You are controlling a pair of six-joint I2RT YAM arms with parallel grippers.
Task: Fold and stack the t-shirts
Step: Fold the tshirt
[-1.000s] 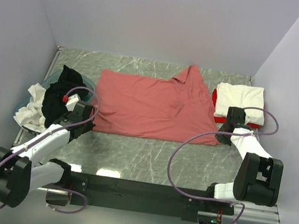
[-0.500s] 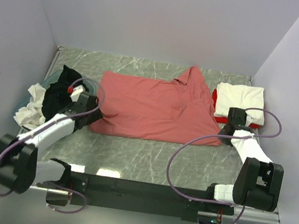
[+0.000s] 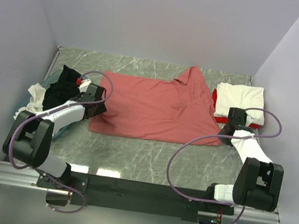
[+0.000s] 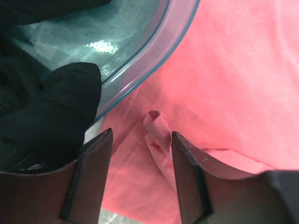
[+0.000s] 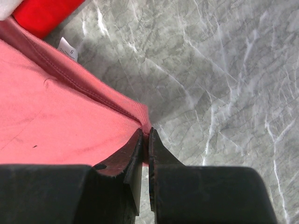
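Observation:
The large salmon-pink t-shirt (image 3: 156, 104) lies spread across the middle of the table, collar at the right side. My left gripper (image 3: 100, 109) hovers open over its left edge, and a small raised fold of pink cloth (image 4: 156, 127) stands between the two fingers of the left gripper (image 4: 141, 140) without being pinched. My right gripper (image 3: 222, 136) is shut on the shirt's near right corner (image 5: 135, 116), with the hem clamped between the tips of the right gripper (image 5: 145, 136). A folded cream-white t-shirt (image 3: 240, 95) rests on a red t-shirt (image 3: 215, 104) at the right.
A teal plastic basin (image 3: 48, 80) at the left holds a black t-shirt (image 3: 60, 91) and a white t-shirt (image 3: 34, 104). Its rim (image 4: 154, 51) and the black t-shirt (image 4: 51, 109) sit close to my left fingers. Walls enclose the table on three sides.
My left gripper has opened, let go of the pink shirt's left edge and moved away from me along that edge. The right gripper has stayed shut on its corner.

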